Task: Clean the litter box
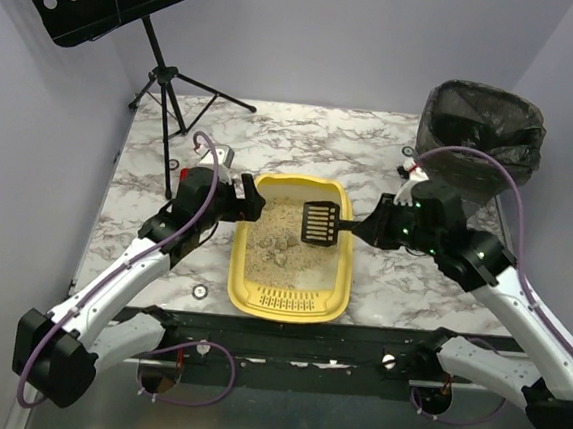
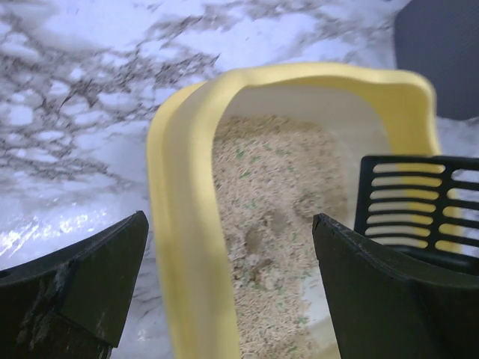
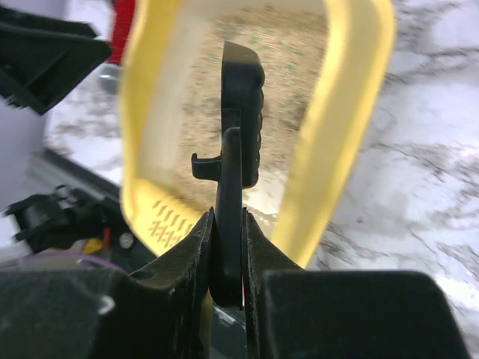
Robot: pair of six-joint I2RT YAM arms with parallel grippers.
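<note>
Okay, marble table [image 1: 373,147] is sitting between plain grey walls. Left claw [image 1: 256,200] is hanging wide apart, straddling the left rim of the litter box [image 1: 287,301]. Right claw [image 1: 364,228] is clamping the handle of a black scoop [image 1: 321,223] above the litter. Box is lying mid-table, yellow, sieve end nearest, sand lumpy. Bagged bin [image 1: 479,131] is standing far right.

The litter box [image 1: 236,265], a shallow yellow tray with rounded corners, lies flat on the table [image 1: 372,152], its slotted sieve end toward the near edge. Beige litter [image 1: 276,242] lies lumpy and uneven across its middle.
</note>
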